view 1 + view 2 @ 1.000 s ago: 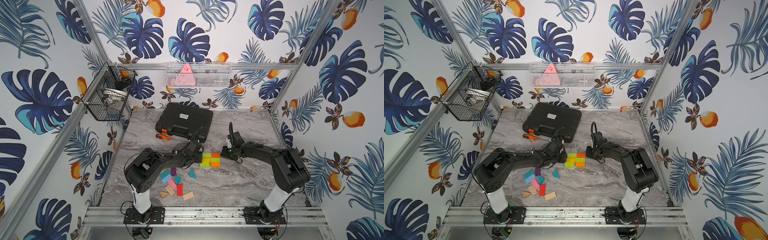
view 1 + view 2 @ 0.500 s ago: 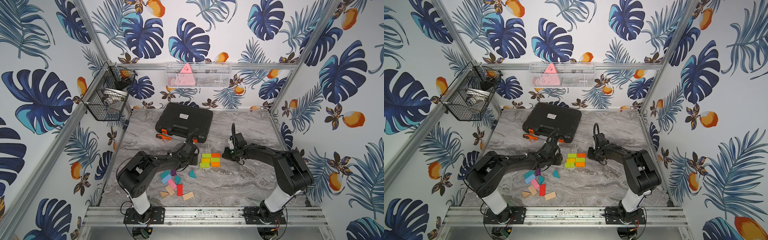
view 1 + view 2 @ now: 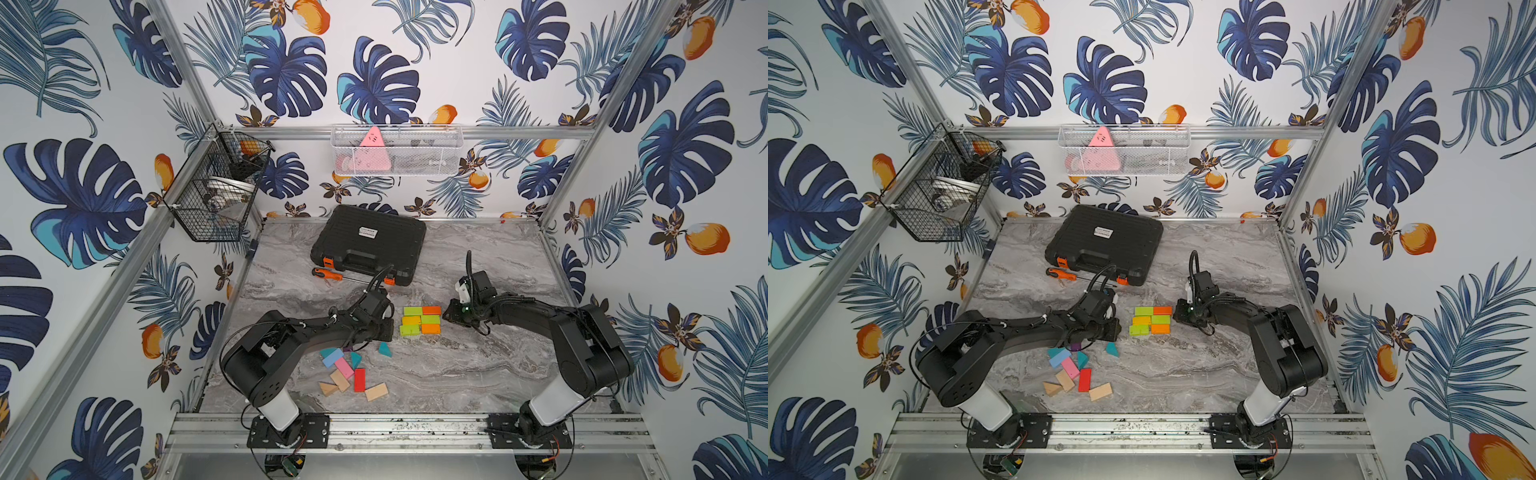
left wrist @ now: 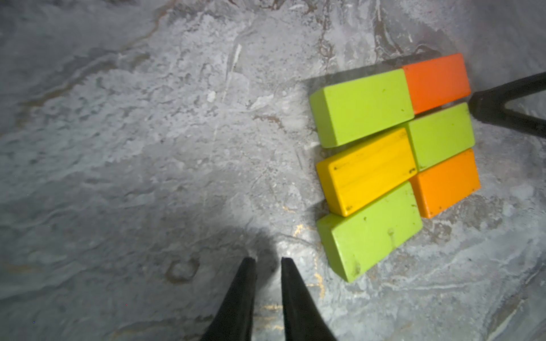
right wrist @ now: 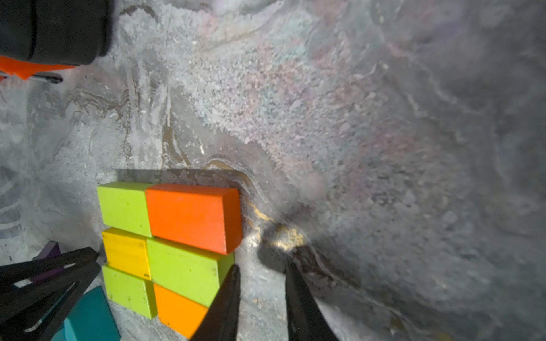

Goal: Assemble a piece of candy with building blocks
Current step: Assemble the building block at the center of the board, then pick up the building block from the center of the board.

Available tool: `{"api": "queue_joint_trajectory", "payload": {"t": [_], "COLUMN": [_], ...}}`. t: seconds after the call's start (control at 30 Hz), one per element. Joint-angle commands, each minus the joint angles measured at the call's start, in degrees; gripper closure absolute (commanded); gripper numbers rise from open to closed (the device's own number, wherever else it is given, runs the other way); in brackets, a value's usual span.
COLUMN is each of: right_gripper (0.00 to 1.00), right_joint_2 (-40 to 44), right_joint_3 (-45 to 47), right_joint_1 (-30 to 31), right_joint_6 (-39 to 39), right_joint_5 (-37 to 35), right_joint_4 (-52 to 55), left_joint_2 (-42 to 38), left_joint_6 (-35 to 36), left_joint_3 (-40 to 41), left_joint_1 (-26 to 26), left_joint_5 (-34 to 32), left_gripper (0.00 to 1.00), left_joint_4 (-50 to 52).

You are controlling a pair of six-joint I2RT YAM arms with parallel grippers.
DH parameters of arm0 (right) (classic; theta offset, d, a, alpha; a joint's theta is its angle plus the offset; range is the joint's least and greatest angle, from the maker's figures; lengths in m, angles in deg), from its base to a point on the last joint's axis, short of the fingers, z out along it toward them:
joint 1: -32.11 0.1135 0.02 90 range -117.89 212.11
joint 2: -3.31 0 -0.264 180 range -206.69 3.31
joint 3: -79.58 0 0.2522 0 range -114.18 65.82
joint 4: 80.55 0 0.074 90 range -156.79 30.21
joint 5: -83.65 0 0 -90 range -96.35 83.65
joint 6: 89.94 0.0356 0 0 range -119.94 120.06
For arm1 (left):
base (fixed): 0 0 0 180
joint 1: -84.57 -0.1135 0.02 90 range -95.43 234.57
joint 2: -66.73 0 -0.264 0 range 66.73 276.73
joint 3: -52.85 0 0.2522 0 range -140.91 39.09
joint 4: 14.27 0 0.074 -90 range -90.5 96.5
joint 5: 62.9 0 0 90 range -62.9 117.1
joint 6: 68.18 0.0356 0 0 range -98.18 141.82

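On the marbled tabletop (image 3: 478,374), a six-brick slab (image 3: 420,321) of green, yellow and orange blocks is flanked by the left gripper (image 4: 267,259) and right gripper (image 5: 261,264), both narrowly parted and empty; the candy body being judged laid, a teal wedge (image 3: 385,349) near the slab is next to be grasped.

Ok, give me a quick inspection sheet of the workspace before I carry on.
Surface: grey marble table.
Job's things: six-brick slab mid-table; loose blocks nearer the front.
Clutter: closed black case, screwdriver beside it.
Grippers: left gripper narrowly open, empty, beside the slab; right gripper open, empty, at its opposite edge.
Cables: wrist cables arch above both arms, clear of the blocks.
Surroundings: black wire basket on a side wall, white basket on the back wall.
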Motion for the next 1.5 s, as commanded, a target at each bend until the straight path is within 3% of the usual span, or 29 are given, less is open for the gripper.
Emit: {"api": "queue_joint_trajectory", "payload": {"t": [0.0, 0.27, 1.07, 1.37, 1.47], "right_gripper": [0.71, 0.71, 0.71, 0.70, 0.65], "right_joint_2": [-0.1, 1.6, 4.2, 7.1, 11.8], "right_joint_3": [0.5, 1.7, 3.8, 3.3, 3.2], "right_joint_1": [0.2, 0.1, 0.3, 0.1, 0.3], "right_joint_6": [-0.1, -0.4, -1.1, -1.2, -2.3], "right_joint_5": [-0.7, -0.9, 0.0, -2.1, -1.8], "right_joint_4": [6.9, 8.2, 9.4, 10.8, 10.7], "left_joint_2": [0.7, -1.2, 3.1, -0.5, -6.3], "left_joint_6": [0.6, 0.6, -1.9, -1.1, -0.4], "left_joint_3": [-0.1, 0.4, -1.9, -1.5, -2.5], "left_joint_1": [0.7, 1.2, 4.1, 4.1, 3.8], "left_joint_5": [3.3, 3.3, 1.9, -1.8, -6.5], "left_gripper": [0.82, 0.82, 0.81, 0.74, 0.64], "left_joint_4": [7.6, 9.7, 6.5, 9.9, 14.4]}}
